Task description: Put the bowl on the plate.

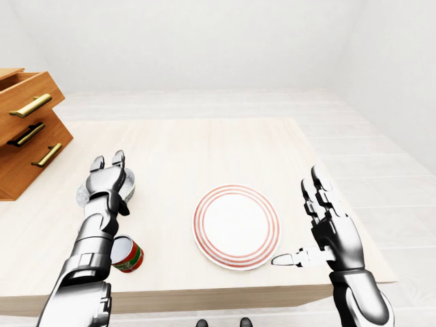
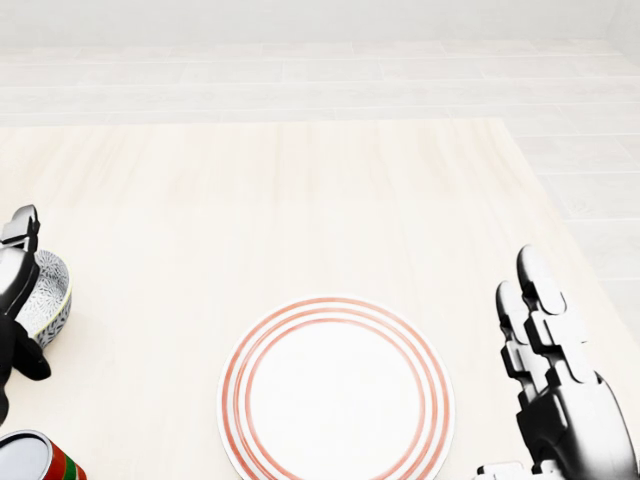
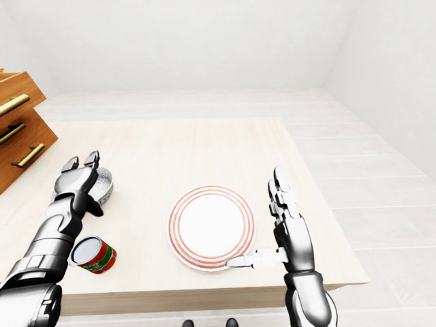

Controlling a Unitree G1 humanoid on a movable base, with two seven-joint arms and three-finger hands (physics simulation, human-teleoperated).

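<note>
Well apart on the pale wooden bench (image 2: pixel 300 190), the patterned bowl (image 2: pixel 50 285) and the red-ringed plate (image 2: pixel 336 395) each sat flat on the surface. The bowl was at the left edge of the head view and the plate at its bottom centre.

The robot's left hand (image 1: pixel 107 180) was over the bowl, its fingers straight and spread across the rim and its thumb lower in the view beside the bowl's wall. The fingers had not closed round the bowl, and it could not be told whether they touched it.

The right hand (image 1: pixel 330 228) was held upright just beside the plate's right rim. Its fingers were wide and pointing up, and its thumb stuck out toward the plate.

A red-and-green can (image 3: pixel 92 254) stood on the bench below the bowl, close by the left forearm. A wooden chest of drawers (image 1: pixel 27 129) with brass handles showed at the left edge of the left-eye view.
</note>
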